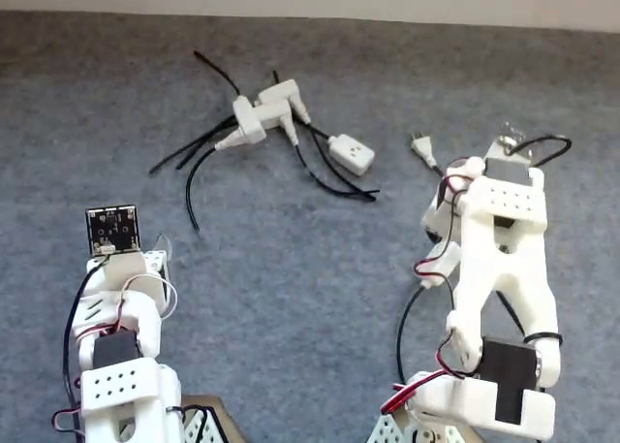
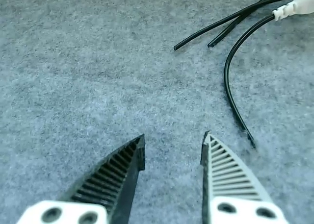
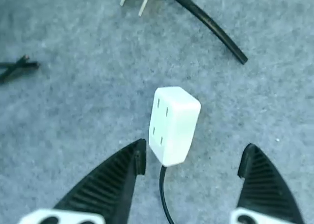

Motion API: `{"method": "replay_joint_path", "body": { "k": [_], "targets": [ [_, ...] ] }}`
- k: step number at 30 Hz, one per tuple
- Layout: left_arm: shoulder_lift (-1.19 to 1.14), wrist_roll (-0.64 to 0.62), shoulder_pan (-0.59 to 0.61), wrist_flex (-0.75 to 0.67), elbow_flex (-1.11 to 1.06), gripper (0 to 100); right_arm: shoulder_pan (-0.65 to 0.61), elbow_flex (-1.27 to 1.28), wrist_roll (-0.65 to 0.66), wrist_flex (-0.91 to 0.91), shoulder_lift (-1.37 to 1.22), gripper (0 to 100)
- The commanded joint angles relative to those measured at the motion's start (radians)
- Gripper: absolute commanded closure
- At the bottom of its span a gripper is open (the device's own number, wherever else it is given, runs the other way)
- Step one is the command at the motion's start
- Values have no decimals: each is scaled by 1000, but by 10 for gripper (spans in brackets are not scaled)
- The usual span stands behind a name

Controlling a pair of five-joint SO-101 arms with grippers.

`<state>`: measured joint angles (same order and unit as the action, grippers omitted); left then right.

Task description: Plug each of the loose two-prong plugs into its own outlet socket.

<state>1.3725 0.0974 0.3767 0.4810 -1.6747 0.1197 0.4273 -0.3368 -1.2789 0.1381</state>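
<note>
Just ahead, a white rectangular plastic outlet socket (image 3: 172, 123) lies framed between my right gripper's (image 3: 196, 145) wide-apart jaws, untouched; my left gripper (image 2: 174, 137) gapes too, over grey carpet (image 2: 73, 87).

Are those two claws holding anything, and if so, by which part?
Nothing is held. The left gripper is open over grey carpet; the right gripper is open, with the white plastic outlet socket lying ungripped between its fingers.

The high camera looks steeply down over the grey carpet (image 1: 291, 268) from above both arms, while the wrist cameras sit close and low, one behind the left end effector (image 2: 174, 136) facing the black cords (image 2: 230, 82), the other behind the right end effector (image 3: 196, 145) over the white socket block (image 3: 174, 123), both things shared with the high view
</note>
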Motion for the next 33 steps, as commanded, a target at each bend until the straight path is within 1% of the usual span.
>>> {"method": "replay_joint_path", "body": {
  "k": [1,8,9,12,13,20,22,25,29,33],
  "targets": [
    [13,8,-16,-3,-2,800,-2,44,-15,85,-30,711],
    [13,8,-16,-3,-2,800,45,50,-15,137,-185,721],
    [13,8,-16,-3,-2,800,50,50,-17,150,-202,744],
    [13,8,-16,-3,-2,800,56,48,-21,180,-220,871],
    [13,8,-16,-3,-2,800,58,48,-23,183,-219,899],
    [13,8,-16,-3,-2,800,36,47,-23,179,-217,898],
    [13,8,-16,-3,-2,800,-4,27,-25,166,-216,899],
    [13,8,-16,-3,-2,800,-90,-64,-26,54,-216,899],
    [13,8,-16,-3,-2,800,-232,-236,-123,-85,-216,899],
    [13,9,-16,-3,-2,800,-403,-363,-167,-107,-219,899]
  ]
}}
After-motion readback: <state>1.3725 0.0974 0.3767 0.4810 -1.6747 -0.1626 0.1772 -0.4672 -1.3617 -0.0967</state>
